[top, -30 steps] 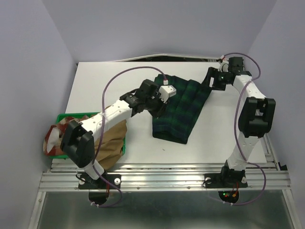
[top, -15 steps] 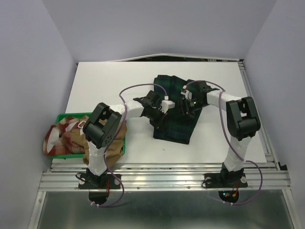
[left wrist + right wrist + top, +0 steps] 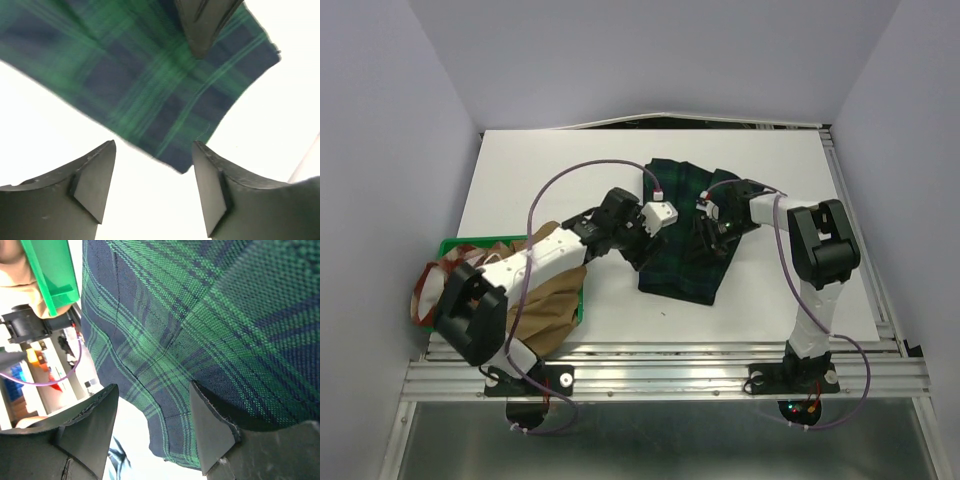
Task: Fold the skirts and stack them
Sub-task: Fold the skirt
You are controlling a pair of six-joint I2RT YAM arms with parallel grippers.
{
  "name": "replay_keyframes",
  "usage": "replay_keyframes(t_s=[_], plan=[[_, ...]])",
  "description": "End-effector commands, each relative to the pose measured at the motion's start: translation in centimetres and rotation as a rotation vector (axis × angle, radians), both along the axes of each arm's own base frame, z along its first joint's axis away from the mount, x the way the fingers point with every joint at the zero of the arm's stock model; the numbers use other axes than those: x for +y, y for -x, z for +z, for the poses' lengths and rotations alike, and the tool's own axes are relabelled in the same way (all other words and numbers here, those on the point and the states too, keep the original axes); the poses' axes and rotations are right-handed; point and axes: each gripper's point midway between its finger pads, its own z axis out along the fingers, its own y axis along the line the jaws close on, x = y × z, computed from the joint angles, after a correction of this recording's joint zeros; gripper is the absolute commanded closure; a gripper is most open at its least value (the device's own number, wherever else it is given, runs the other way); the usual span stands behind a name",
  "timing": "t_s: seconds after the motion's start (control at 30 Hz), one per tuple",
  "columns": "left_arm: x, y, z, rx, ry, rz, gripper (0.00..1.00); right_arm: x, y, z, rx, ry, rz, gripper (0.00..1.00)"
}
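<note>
The dark green-and-navy tartan skirt (image 3: 685, 235) lies folded in a long strip at the middle of the table. My left gripper (image 3: 638, 247) hovers at its left edge, open, with only the skirt's corner (image 3: 182, 162) and white table between its fingertips (image 3: 152, 145). My right gripper (image 3: 708, 238) is down on the skirt's right half, jaws apart, with tartan cloth (image 3: 150, 340) spread beneath and a fold lying against its right finger (image 3: 212, 430). The tan-brown skirt (image 3: 552, 300) and the red-and-cream checked skirt (image 3: 432, 290) lie heaped at the left.
A green plastic tray (image 3: 470, 243) at the table's near left edge holds the other two skirts; the tan one hangs over its front. The tray (image 3: 50, 275) shows in the right wrist view too. The table's metal frame rail (image 3: 660, 375) runs along the front.
The tartan skirt's right side has been folded inward, making it narrower. My right gripper came in from the far right onto the skirt. My left gripper opened, let the cloth go and drew back left.
</note>
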Motion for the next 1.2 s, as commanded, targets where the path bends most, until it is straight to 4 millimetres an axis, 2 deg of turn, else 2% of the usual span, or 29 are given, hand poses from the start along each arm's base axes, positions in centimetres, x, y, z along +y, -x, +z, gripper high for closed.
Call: replay_keyframes(t_s=[0.0, 0.07, 0.1, 0.17, 0.2, 0.3, 0.37, 0.4, 0.63, 0.83, 1.03, 1.17], plan=[[4.7, -0.2, -0.8, -0.359, -0.306, -0.101, 0.26, -0.7, -1.2, 0.1, -0.104, 0.077, 0.037, 0.35], [5.2, -0.2, -0.7, -0.489, -0.35, -0.133, 0.25, -0.7, -1.4, 0.5, -0.117, 0.077, 0.037, 0.35], [6.3, 1.0, -1.8, -0.55, -0.417, -0.197, 0.13, -0.7, -1.3, 0.4, -0.118, 0.082, 0.037, 0.35], [6.2, 1.4, -1.8, -0.646, -0.44, -0.236, 0.12, -0.9, -1.5, 0.1, -0.123, 0.097, 0.039, 0.35], [6.3, 2.5, -2.6, -0.697, -0.468, -0.313, 0.02, -1.0, -1.5, -0.1, -0.121, 0.103, 0.039, 0.36], [5.7, 2.3, -2.5, -0.8, -0.475, -0.329, 0.01, -1.1, -1.4, -0.9, -0.1, 0.115, 0.035, 0.36], [5.2, 2.3, -3.2, -0.828, -0.49, -0.35, 0.02, -1.1, -1.3, -1.5, -0.086, 0.123, 0.031, 0.36], [5.1, 2.4, -4.4, -0.82, -0.517, -0.367, 0.01, -1.2, -1.3, -1.6, -0.084, 0.128, 0.032, 0.36], [1.8, 2.7, -5.5, -0.908, -0.498, -0.393, 0.01, -1.4, -1.1, -2.6, -0.063, 0.146, 0.032, 0.36], [-1.0, 3.5, -6.6, -0.918, -0.479, -0.455, 0.01, -1.5, -1.2, -3.2, -0.047, 0.153, 0.034, 0.36], [-3.9, 2.8, -7.5, -0.879, -0.455, -0.43, 0.02, -1.5, -1.1, -3.4, -0.032, 0.156, 0.037, 0.36], [-4.6, 2.5, -7.8, -0.867, -0.445, -0.403, 0.04, -1.6, -0.9, -3.5, -0.03, 0.16, 0.043, 0.36]])
